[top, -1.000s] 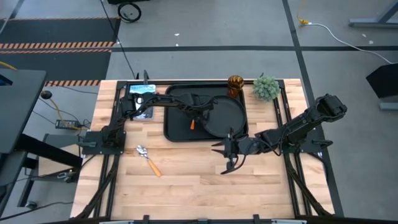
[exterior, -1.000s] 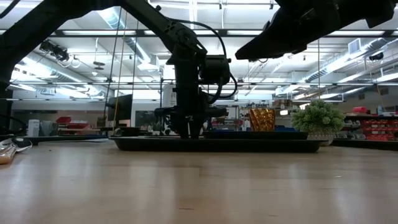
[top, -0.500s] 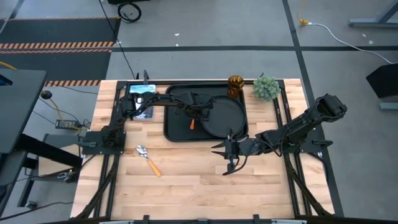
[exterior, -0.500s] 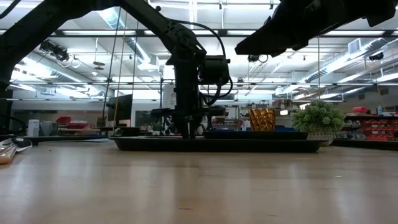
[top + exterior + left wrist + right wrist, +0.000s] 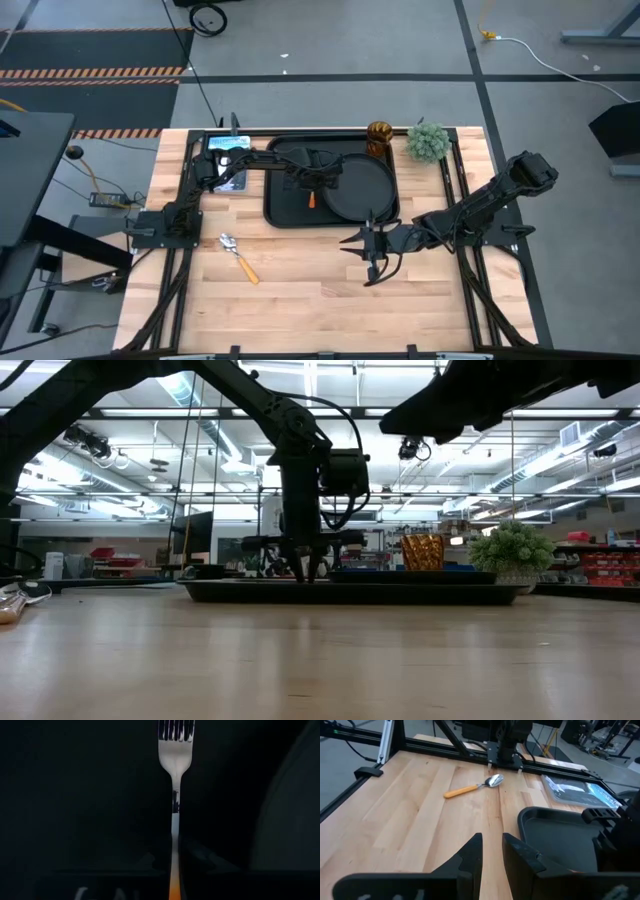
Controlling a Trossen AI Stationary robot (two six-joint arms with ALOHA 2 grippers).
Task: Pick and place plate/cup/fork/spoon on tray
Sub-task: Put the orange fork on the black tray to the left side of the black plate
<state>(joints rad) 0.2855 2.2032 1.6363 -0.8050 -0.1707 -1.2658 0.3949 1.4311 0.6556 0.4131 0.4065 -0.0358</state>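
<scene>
The black tray (image 5: 285,205) lies at the table's far middle. The round black plate (image 5: 362,188) lies in its right half. The fork (image 5: 311,198) lies flat in the tray, left of the plate, with its red-orange handle toward the near edge. My left gripper (image 5: 313,185) points down just above the fork (image 5: 174,795). Its dark fingers show faintly on either side of the fork's neck, apart. The amber cup (image 5: 378,135) stands at the tray's far right corner. The spoon (image 5: 239,256) lies on the table, near left of the tray. My right gripper (image 5: 365,258) hovers open and empty beyond the tray's near edge.
A small green plant (image 5: 428,142) stands right of the cup. A blue-white picture card (image 5: 228,160) lies left of the tray. Bare wood lies between the tray's near rim and the table's near edge. The spoon also shows in the right wrist view (image 5: 472,787).
My right gripper has risen and drifted a little toward the table's near edge, still open and empty. The fork lies still in the tray.
</scene>
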